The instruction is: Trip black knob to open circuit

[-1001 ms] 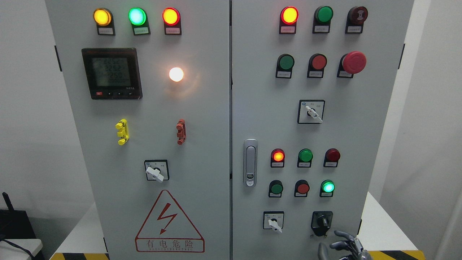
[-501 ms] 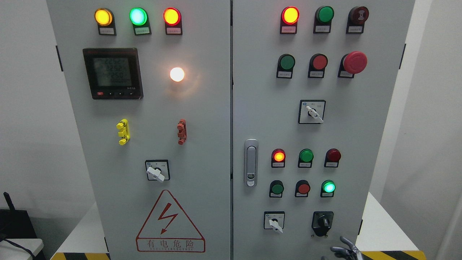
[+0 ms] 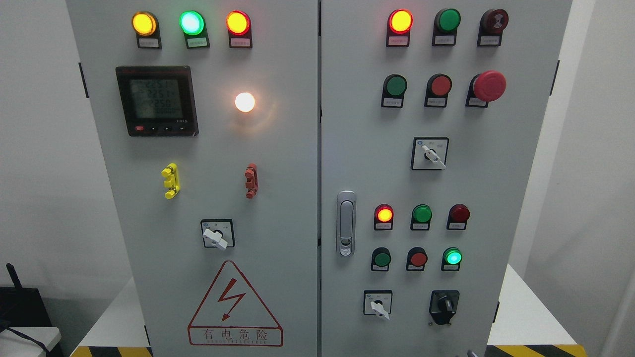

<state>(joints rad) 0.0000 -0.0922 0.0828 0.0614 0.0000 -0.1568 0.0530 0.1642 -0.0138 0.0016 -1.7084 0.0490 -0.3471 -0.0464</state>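
Observation:
The black knob (image 3: 444, 306) sits on a black plate at the lower right of the grey cabinet's right door (image 3: 357, 124). Its handle stands about upright. Only a small grey sliver of my right hand (image 3: 470, 353) shows at the bottom edge, below and a little right of the knob and apart from it. My left hand is out of view.
A white selector switch (image 3: 379, 305) sits left of the black knob. Above it are a lit green lamp (image 3: 452, 257), a red button (image 3: 417, 259) and a green button (image 3: 382, 259). The door latch (image 3: 346, 223) is at the seam. A red mushroom button (image 3: 488, 85) is upper right.
My right hand has pulled back from just below the black knob and has almost left the picture at the bottom edge. The view has shifted slightly, and the knob has not turned.

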